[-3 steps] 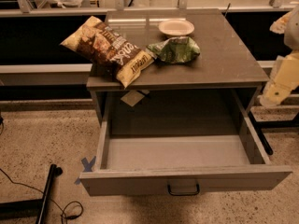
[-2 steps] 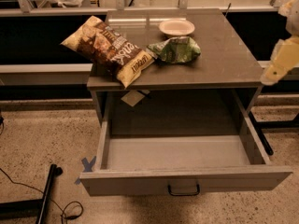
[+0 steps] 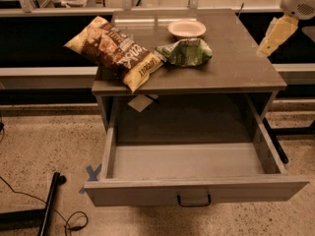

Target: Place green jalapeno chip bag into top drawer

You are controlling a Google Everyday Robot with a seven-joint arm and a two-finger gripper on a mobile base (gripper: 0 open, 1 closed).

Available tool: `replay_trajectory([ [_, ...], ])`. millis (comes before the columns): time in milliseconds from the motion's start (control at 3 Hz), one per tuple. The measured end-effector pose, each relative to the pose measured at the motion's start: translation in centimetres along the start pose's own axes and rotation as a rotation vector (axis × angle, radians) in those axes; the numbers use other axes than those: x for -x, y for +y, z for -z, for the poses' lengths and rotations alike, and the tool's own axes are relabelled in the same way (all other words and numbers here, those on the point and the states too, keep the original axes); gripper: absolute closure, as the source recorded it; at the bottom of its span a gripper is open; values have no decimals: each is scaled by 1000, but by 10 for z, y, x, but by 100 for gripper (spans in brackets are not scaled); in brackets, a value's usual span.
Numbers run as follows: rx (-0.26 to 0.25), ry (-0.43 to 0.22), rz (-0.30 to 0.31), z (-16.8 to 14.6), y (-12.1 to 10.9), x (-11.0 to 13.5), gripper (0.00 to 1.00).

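Observation:
The green jalapeno chip bag (image 3: pixel 187 51) lies crumpled on the grey cabinet top (image 3: pixel 236 63), near its middle, just in front of a white bowl. The top drawer (image 3: pixel 147 187) is pulled fully out below the top and holds nothing; its dark loop handle (image 3: pixel 194 200) sits at the centre of the front panel. My gripper (image 3: pixel 275 36) hangs in the air at the far right, above the cabinet's right edge and well to the right of the green bag. It holds nothing that I can see.
A larger brown-and-yellow chip bag (image 3: pixel 115 50) lies on the left of the top, overhanging the left edge and touching the green bag. A white bowl (image 3: pixel 186 28) stands at the back. A paper tag (image 3: pixel 141 102) hangs under the top. A black stand and cable (image 3: pixel 49 210) lie on the floor at left.
My gripper has moved level along the right side, toward the back of the cabinet. The bags, bowl and drawer have not moved.

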State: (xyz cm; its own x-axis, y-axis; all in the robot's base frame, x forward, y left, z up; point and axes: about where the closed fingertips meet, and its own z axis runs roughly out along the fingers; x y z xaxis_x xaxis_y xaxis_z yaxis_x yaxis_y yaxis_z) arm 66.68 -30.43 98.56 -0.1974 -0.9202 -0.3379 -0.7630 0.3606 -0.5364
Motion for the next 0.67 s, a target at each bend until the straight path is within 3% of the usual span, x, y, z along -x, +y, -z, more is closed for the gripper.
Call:
replay_trajectory([
  [333, 45, -75, -44, -60, -19, 18, 0],
  [667, 97, -144, -99, -105, -21, 47, 0],
])
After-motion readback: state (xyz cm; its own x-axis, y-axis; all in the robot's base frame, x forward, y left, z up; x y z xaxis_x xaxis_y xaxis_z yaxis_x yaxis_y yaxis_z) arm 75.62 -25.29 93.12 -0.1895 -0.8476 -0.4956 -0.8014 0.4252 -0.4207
